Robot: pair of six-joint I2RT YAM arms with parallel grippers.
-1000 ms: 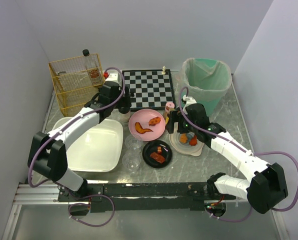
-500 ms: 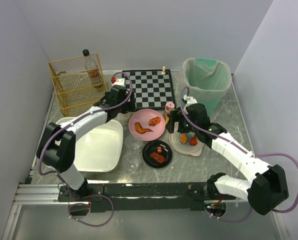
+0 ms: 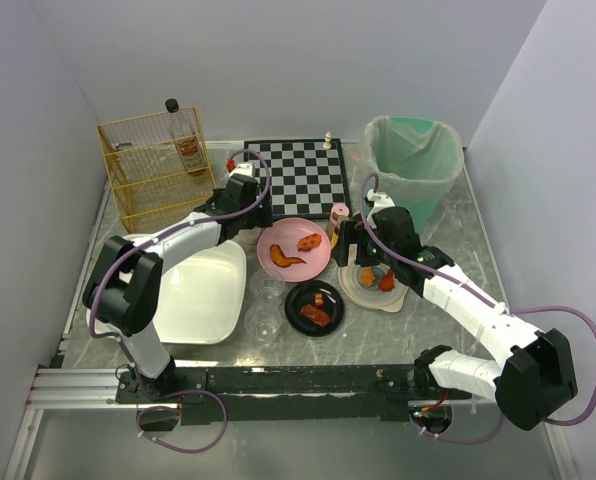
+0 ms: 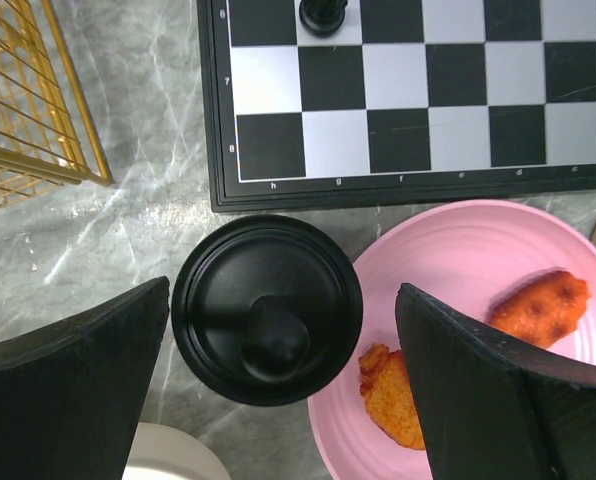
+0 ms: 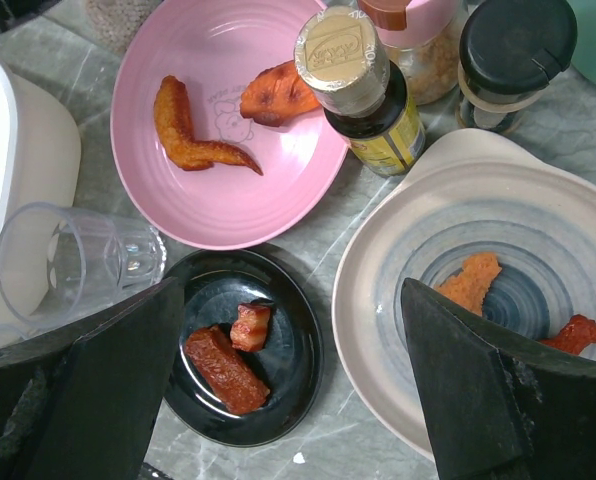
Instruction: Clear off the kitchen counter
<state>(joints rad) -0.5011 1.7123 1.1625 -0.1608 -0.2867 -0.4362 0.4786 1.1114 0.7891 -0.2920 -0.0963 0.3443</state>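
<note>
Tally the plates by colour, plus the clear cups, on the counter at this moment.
Pink plate: 1
Black plate: 1
Cream-and-grey plate: 1
Clear cups: 2
Total: 5

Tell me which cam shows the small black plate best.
Right wrist: the small black plate is close and whole, its two reddish food pieces clear. Top external shows it small, beside the pink plate. Left wrist misses it.
</note>
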